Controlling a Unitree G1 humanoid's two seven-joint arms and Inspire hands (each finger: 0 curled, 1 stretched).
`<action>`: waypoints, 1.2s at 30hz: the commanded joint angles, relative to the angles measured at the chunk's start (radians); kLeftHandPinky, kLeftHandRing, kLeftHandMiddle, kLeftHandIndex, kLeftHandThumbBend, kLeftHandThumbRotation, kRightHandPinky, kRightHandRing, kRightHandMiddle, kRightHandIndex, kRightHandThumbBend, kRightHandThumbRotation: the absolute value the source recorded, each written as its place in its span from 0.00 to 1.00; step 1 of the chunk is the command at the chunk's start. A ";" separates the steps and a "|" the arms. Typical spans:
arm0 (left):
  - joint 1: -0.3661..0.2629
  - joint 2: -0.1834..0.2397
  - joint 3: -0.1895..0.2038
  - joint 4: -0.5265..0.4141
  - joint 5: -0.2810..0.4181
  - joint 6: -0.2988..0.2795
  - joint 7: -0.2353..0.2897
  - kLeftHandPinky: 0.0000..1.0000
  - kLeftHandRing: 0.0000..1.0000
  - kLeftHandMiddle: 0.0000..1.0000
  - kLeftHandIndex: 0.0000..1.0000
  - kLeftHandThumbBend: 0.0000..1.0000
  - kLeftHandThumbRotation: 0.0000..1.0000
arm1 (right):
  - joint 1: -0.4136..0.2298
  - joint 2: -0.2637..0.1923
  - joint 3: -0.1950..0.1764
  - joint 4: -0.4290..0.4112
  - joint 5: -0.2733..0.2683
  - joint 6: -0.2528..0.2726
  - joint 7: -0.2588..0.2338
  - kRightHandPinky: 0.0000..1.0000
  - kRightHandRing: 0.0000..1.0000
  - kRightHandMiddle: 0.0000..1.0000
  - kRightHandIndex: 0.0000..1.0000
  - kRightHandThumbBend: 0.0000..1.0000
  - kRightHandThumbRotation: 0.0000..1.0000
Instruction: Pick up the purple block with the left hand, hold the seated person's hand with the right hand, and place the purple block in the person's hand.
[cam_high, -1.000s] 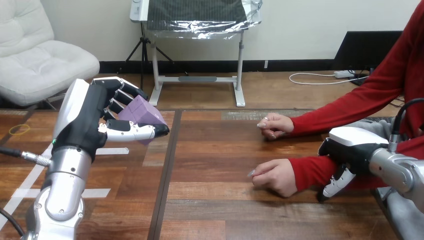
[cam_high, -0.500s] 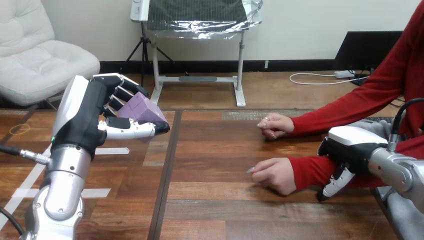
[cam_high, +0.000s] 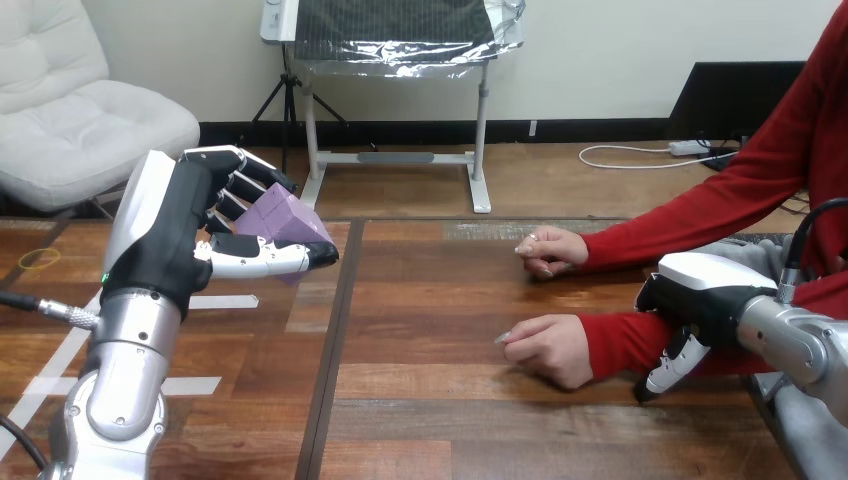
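My left hand (cam_high: 170, 240) is raised above the left part of the wooden table (cam_high: 440, 420), shut on the purple block (cam_high: 282, 220). Its fingers are behind the block and its thumb crosses the front. At the right, my right hand (cam_high: 705, 290) lies on the person's red-sleeved forearm (cam_high: 620, 340), with its thumb pointing down over the sleeve's near side. The person's near hand (cam_high: 550, 350) rests loosely closed on the table, left of my right hand. Their far hand (cam_high: 550, 250) rests closed further back. The block is well to the left of both.
White tape strips (cam_high: 60, 360) and a small yellow ring (cam_high: 38, 259) lie on the table's left part. A dark seam (cam_high: 335, 340) runs front to back between my left hand and the person's hands.
My left hand has risen a little with the purple block. The person's near hand has shifted slightly; my right hand has stayed on the forearm.
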 joint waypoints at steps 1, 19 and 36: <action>-0.060 -0.015 0.014 -0.038 -0.011 -0.025 0.006 0.25 0.31 0.36 0.41 0.76 0.00 | 0.027 0.003 -0.015 -0.001 0.018 -0.026 -0.015 0.27 0.33 0.40 0.39 0.89 0.10; -0.068 -0.037 0.006 -0.005 -0.021 -0.041 0.008 0.23 0.30 0.35 0.42 0.75 0.00 | 0.029 -0.041 -0.081 -0.050 0.082 -0.134 -0.064 0.22 0.27 0.33 0.34 0.89 0.08; -0.092 -0.066 -0.007 0.076 -0.041 -0.105 0.013 0.23 0.29 0.35 0.42 0.76 0.00 | 0.042 -0.071 -0.137 -0.135 0.115 -0.194 -0.087 0.19 0.21 0.27 0.28 0.89 0.12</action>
